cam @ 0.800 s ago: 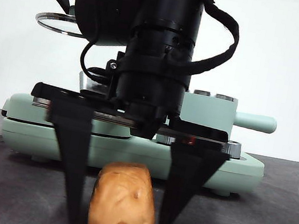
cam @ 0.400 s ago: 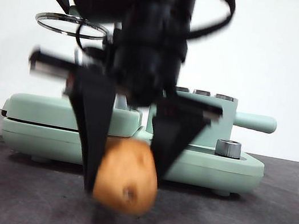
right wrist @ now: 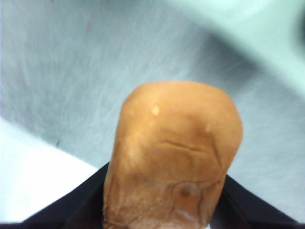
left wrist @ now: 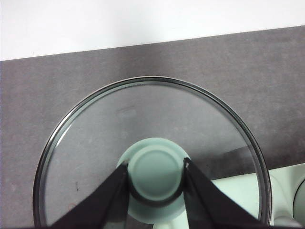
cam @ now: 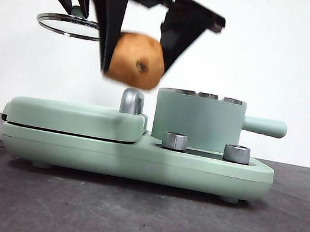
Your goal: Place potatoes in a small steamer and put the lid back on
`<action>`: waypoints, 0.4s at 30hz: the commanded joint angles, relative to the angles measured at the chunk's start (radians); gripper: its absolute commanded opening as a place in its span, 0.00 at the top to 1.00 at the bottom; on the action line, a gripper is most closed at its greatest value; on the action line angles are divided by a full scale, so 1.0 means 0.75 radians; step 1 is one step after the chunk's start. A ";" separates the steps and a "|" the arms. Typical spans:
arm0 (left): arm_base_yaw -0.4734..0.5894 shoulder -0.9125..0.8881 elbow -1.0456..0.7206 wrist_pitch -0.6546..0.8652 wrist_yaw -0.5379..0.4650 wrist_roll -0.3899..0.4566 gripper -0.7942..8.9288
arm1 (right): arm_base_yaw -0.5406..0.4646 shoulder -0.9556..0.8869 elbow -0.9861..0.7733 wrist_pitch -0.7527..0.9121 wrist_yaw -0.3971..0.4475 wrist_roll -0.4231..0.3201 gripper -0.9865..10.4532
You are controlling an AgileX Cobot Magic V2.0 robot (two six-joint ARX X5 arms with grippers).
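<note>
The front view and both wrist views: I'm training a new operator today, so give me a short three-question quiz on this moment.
1. True or false: the oblong orange-brown potato rests on the dark grey table.
2. Which hand grips the round glass lid by its mint-green knob?
A. left hand
B. right hand
3. Fill in: the steel-rimmed mint-green cylindrical pot has ____ covering it.

Key
1. False: the right hand holds it in the air, above the appliance and short of the pot.
2. A
3. nothing; the lid hangs high off to the side.
</note>
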 commanded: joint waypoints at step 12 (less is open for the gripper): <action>-0.005 0.004 0.054 0.030 0.002 0.000 0.90 | -0.372 0.026 0.300 -0.004 0.132 -0.192 0.75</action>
